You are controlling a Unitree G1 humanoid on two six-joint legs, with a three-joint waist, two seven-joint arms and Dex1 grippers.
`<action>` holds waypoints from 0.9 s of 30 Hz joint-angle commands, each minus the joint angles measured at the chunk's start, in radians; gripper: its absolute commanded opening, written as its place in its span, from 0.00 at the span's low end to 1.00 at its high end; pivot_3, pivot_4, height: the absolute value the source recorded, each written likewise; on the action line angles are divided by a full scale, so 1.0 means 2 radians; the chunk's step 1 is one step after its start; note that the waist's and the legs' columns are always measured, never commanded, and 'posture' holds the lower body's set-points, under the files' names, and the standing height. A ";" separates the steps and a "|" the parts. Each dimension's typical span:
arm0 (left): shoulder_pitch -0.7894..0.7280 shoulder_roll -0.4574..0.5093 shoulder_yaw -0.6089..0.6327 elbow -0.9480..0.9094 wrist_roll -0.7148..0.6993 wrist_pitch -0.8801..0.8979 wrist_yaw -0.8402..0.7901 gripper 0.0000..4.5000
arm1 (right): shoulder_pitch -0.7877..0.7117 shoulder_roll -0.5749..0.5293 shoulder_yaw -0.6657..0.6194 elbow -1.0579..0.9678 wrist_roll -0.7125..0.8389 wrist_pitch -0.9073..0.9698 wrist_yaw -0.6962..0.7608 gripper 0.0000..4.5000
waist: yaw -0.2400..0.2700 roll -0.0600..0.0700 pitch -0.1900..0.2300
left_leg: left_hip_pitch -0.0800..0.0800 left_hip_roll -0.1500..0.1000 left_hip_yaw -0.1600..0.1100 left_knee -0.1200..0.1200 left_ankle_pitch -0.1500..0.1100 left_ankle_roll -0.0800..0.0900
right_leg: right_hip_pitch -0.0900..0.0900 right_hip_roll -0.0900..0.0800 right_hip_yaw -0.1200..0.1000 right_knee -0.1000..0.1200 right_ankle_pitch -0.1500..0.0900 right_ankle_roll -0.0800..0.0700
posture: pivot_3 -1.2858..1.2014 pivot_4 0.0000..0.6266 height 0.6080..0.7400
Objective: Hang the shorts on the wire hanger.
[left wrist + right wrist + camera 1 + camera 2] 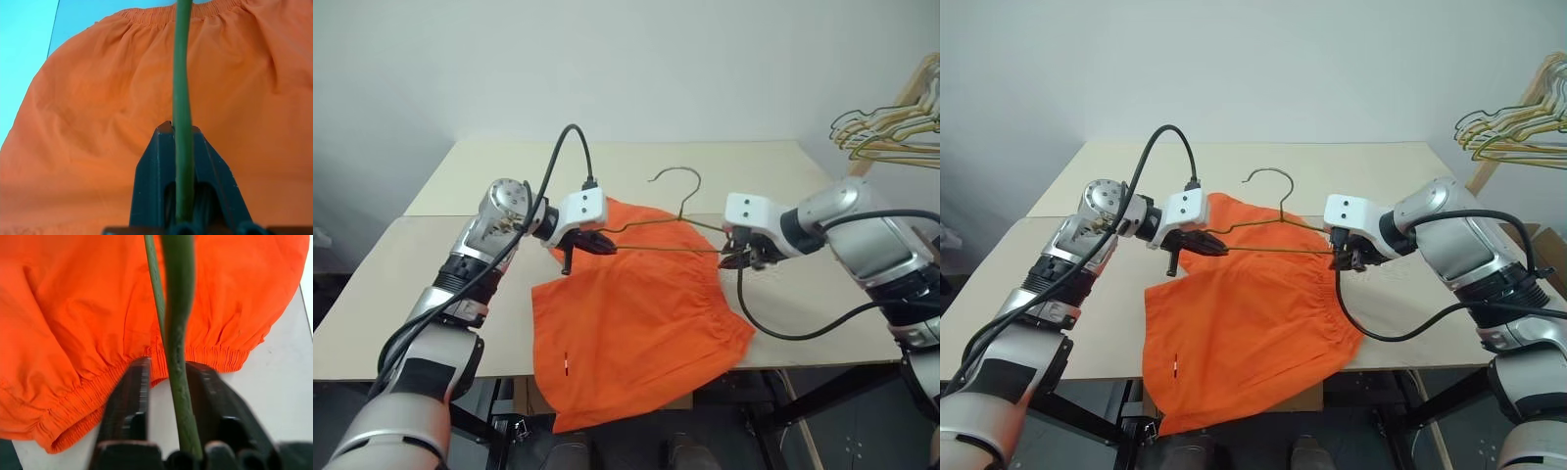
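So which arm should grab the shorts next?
Probably the left. The right gripper is closing on the wire hanger, holding it over the shorts, so it is busy. The left gripper sits at the hanger's other end, above the shorts.

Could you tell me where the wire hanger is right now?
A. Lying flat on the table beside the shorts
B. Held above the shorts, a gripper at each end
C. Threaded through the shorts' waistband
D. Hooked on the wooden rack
B: the wire hanger hangs over the shorts, with the left gripper and right gripper at its two ends.
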 commanded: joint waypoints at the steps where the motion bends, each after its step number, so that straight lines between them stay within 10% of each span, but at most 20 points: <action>1: -0.009 0.002 0.010 -0.011 -0.006 -0.013 -0.004 0.00 | -0.004 -0.007 -0.021 -0.009 -0.009 -0.003 0.005 0.00 | 0.000 0.000 0.000 | 0.000 0.000 0.000 0.000 0.000 0.000 | 0.000 0.000 0.000 0.000 0.000 0.000 | 0.54 0.00 1.00; 6: -0.003 -0.001 0.019 0.006 -0.015 -0.073 -0.008 0.00 | 0.009 -0.014 -0.036 -0.021 -0.002 0.002 0.010 0.00 | -0.001 0.000 0.000 | 0.000 0.001 0.000 0.001 0.000 0.000 | 0.000 0.001 0.000 0.000 0.000 0.000 | 0.54 0.00 1.00; 17: -0.054 -0.018 0.121 0.132 -0.091 -0.127 0.019 0.71 | 0.240 -0.058 -0.243 -0.172 0.128 0.223 -0.051 0.00 | 0.010 0.000 0.000 | -0.003 0.001 -0.001 0.004 0.000 0.000 | 0.000 0.000 -0.001 0.000 0.001 0.001 | 0.53 0.00 1.00; 21: -0.016 -0.017 0.147 0.051 -0.142 -0.060 -0.002 0.98 | 0.350 -0.036 -0.353 -0.180 0.153 0.333 -0.100 0.00 | 0.013 0.000 0.000 | -0.003 0.000 0.000 0.005 -0.001 0.000 | 0.001 0.000 -0.001 -0.001 0.002 0.001 | 0.53 0.00 1.00; 27: 0.099 -0.007 0.151 -0.137 -0.222 0.034 -0.030 0.99 | 0.440 -0.007 -0.467 -0.172 0.199 0.456 -0.127 0.00 | 0.010 0.001 -0.001 | -0.002 0.001 -0.001 0.005 0.000 0.000 | 0.001 0.000 0.000 0.000 0.002 0.001 | 0.54 0.00 1.00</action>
